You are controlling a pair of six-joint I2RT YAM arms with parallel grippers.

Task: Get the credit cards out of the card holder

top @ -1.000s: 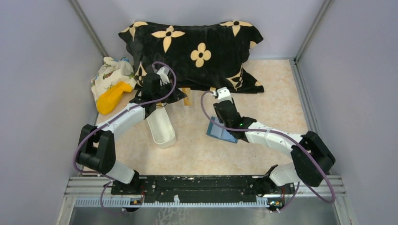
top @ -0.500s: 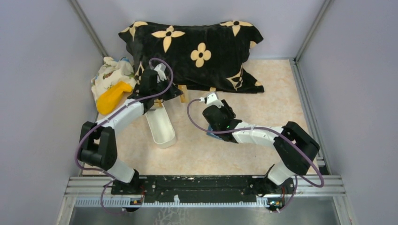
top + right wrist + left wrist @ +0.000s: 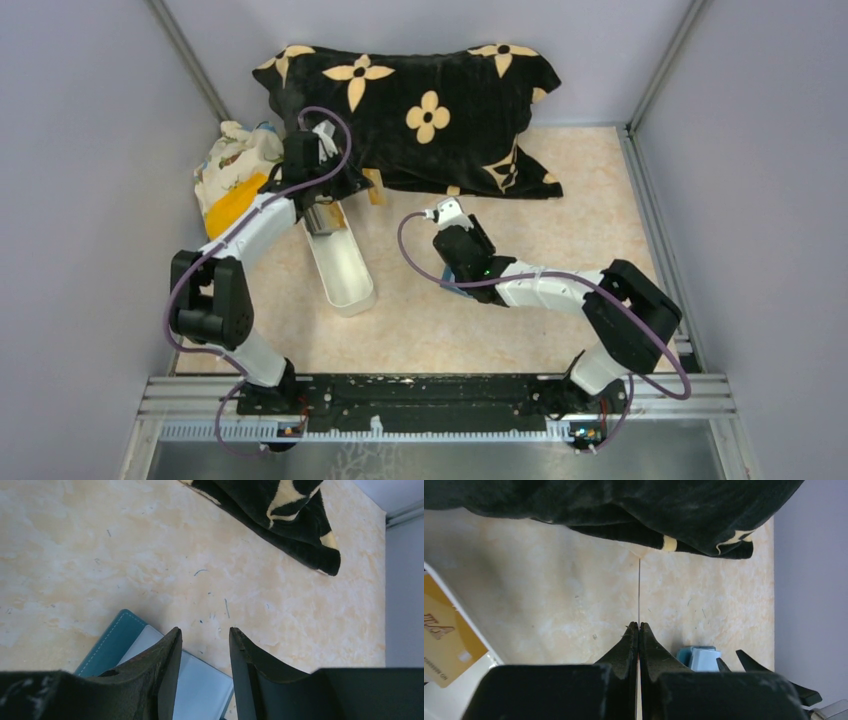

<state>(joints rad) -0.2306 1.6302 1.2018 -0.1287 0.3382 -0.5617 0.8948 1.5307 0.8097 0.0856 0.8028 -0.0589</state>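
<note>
1. Found the left gripper (image 3: pixel 639 626) pressed together on a thin credit card (image 3: pixel 639 590), seen edge-on from the wrist as a fine line standing out past the fingertips.
2. Placed that gripper, in the overhead view, toward 10 o'clock on the desk (image 3: pixel 420 335). Hung over the far end of the white tray (image 3: pixel 340 272), close in front of the black flowered pillow (image 3: pixel 450 75).
3. Noted a tan card (image 3: pixel 444 645) with dark lettering lying flat inside the tray, at 8 o'clock in the left wrist view.
4. Found the right gripper (image 3: pixel 205 632) spread partway, with nothing between its fingers (image 3: pixel 167 662) and the holder's pale pocket and bare desk showing through the gap.
5. Located the card holder (image 3: pixel 112 642) flat on the desk beneath the right gripper, near the middle of the desk and at 3 o'clock from the tray. Showed a teal stitched edge and a pale inner pocket at 7 o'clock in the right wrist view.
6. Saw one finger of the right gripper overlapping the holder's pocket; could not tell whether it touched.
7. Caught a corner of the holder at 5 o'clock in the left wrist view, with dark finger tips just beside it at 3 o'clock.
</note>
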